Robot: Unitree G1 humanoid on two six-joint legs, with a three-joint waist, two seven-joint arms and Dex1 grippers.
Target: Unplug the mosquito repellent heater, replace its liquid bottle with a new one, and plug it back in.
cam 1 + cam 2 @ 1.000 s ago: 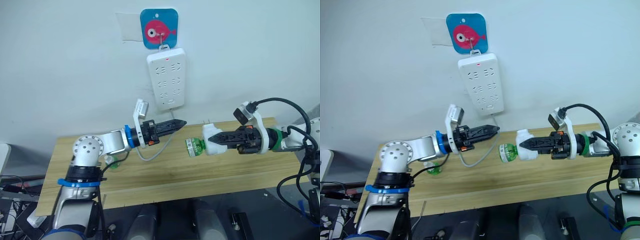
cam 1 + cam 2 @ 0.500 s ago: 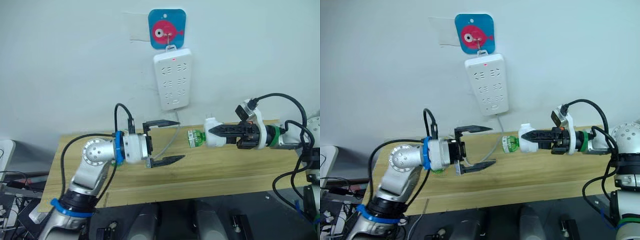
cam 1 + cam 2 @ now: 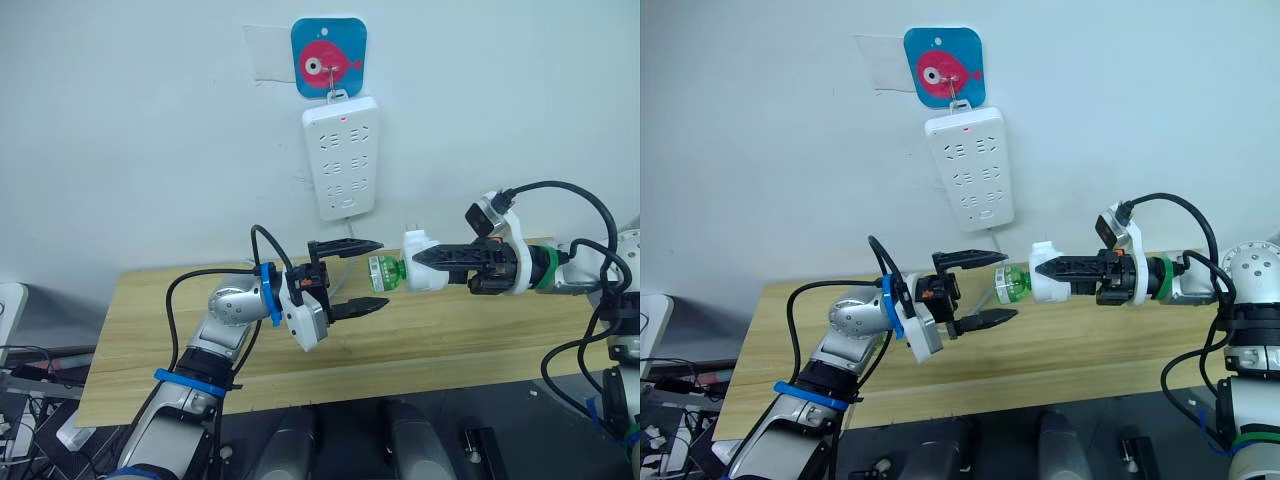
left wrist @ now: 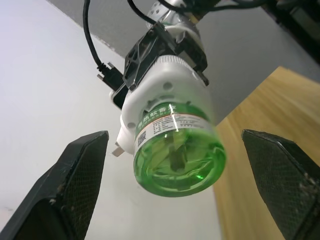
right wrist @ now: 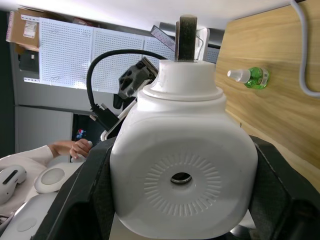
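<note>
My right gripper is shut on the mosquito repellent heater, a small white rounded unit held level above the table. A green liquid bottle sticks out of the heater toward my left arm. My left gripper is open, one finger above the bottle and one below, with gaps on both sides. In the left wrist view the bottle's round base faces the camera between the spread fingers. The heater's vented face shows in the right wrist view. A second green bottle stands on the table.
A long white power strip hangs on the wall from a fish-shaped hook, its grey cable dropping to the wooden table. A person's hand shows far off at a desk.
My left gripper stayed open, turned, and came forward around the bottle. The right gripper carried the heater slightly left toward it.
</note>
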